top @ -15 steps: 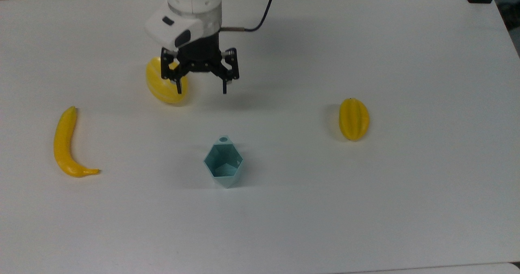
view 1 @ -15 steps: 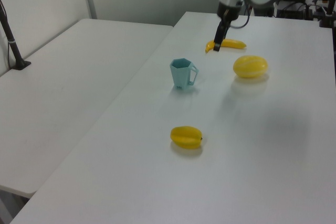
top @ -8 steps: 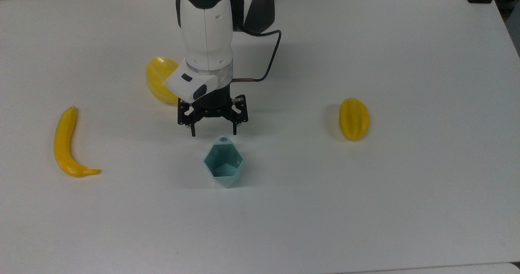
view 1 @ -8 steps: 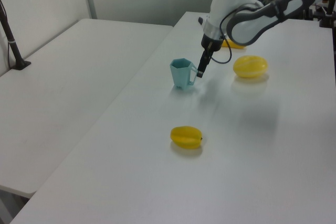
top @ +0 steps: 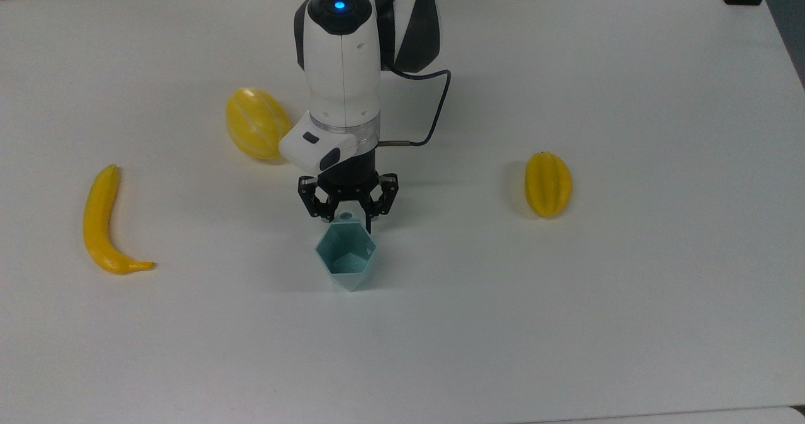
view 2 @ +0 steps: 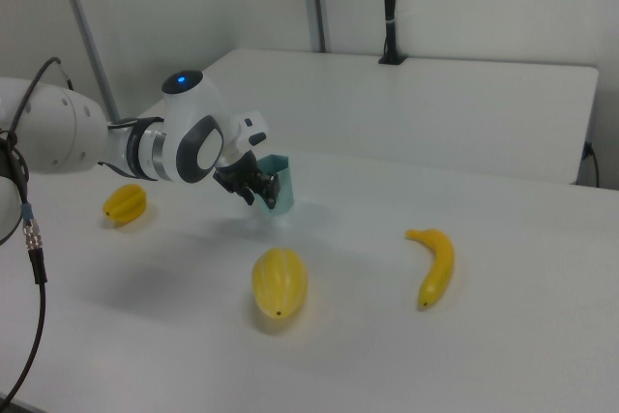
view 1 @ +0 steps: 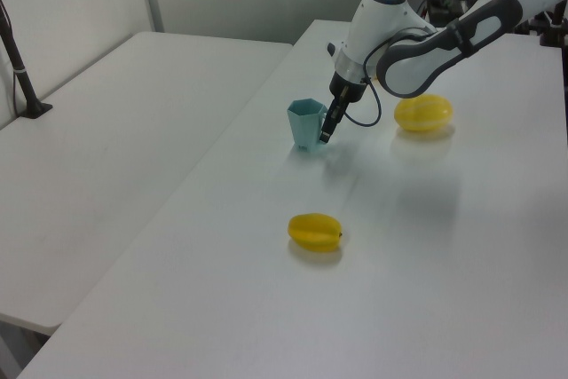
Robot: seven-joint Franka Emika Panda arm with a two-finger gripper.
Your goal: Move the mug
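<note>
The mug stands upright mid-table, the gripper at its rim tab with fingers narrowly apart; melon, banana and starfruit lie well apart.

Banana; striped melon; starfruit; white table

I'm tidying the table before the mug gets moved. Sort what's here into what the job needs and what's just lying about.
Needed for the job:
- mug
- tool, open at the mug's handle tab

Just lying about:
- banana
- yellow melon
- starfruit
</note>
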